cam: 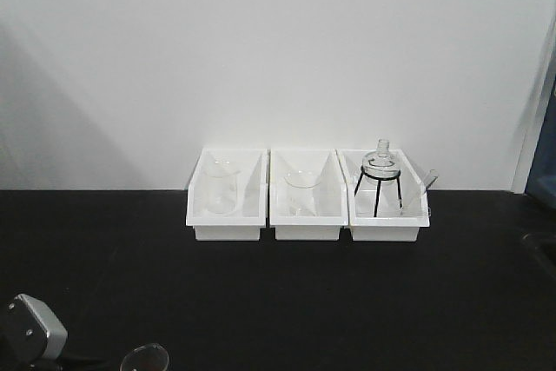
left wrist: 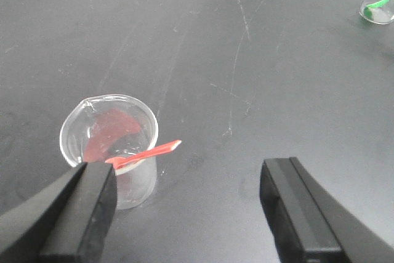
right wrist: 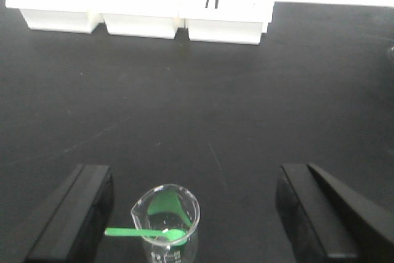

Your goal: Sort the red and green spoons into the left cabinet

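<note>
Sorting progress: we judge nothing done so far; both spoons sit in glassware on the table (cam: 278, 301) and neither is gripped.
Red spoon: the red spoon (left wrist: 146, 153) rests in a clear beaker (left wrist: 132, 183), one end poking out over the rim toward the right of the left wrist view.
Green spoon: the green spoon (right wrist: 143, 233) lies in a second beaker (right wrist: 184, 247), its handle sticking out past the rim to the left; we also glimpse it far off in the top corner of the left wrist view.
Left jaws: spread wide and empty, hanging above the table, with the red spoon's beaker just beside one finger.
Right jaws: spread wide and empty too, with the green spoon's beaker between the fingers, nearer one side.
Left cabinet: we find it in none of the views, so we cannot say where it stands.
Background: three white bins (cam: 304, 215) line the wall, holding clear glassware, one piece on a black tripod (cam: 378, 188).
Left to do: by our reckoning, all of it: pinching each spoon, lifting it clear of its beaker, carrying it over, and laying it in the cabinet.
</note>
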Robot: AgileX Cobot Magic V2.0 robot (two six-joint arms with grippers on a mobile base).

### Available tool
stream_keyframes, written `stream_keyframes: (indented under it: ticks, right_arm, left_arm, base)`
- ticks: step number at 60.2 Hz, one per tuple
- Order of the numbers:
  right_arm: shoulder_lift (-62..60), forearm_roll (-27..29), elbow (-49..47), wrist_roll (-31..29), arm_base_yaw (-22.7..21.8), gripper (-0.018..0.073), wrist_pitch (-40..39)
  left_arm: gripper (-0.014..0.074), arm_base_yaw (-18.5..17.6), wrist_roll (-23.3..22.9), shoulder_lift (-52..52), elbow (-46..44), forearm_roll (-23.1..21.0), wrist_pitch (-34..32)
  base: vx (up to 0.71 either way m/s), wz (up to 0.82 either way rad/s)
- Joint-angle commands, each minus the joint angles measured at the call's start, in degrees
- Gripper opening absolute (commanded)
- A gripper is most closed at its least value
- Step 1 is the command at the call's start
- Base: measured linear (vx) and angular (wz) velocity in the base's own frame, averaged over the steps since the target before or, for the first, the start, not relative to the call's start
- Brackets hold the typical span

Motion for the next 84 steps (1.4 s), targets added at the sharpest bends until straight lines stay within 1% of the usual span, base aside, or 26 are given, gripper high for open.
stream_keyframes:
  ticks: [1, 7, 27, 84]
  right_arm:
    - [-0.16, -0.65, -1.62, -0.02, 0.09, 0.0578, -6.52]
    - [-0.16, -1.91, -1.62, -0.02, 0.09, 0.0578, -7.04]
    - [-0.16, -1.86, -1.62, -0.02, 0.09, 0.0578, -7.58]
    - [-0.16, -1.86, -1.62, -0.02, 0.09, 0.0578, -8.50]
  left_arm:
    - [0.0587, -0.24, 0.22, 0.25, -2.58, -6.10, 3.31]
    - [0.0587, -0.24, 0.22, 1.83, -4.19, -6.10, 3.31]
    - [0.0587, -0.24, 0.22, 5.21, -7.22, -5.92, 3.08]
    - [0.0585, -0.24, 0.22, 5.98, -7.30, -5.98, 3.71]
  base:
    - [0.00, 0.00]
    - [0.00, 0.00]
    - [0.00, 0.00]
    - [0.00, 0.00]
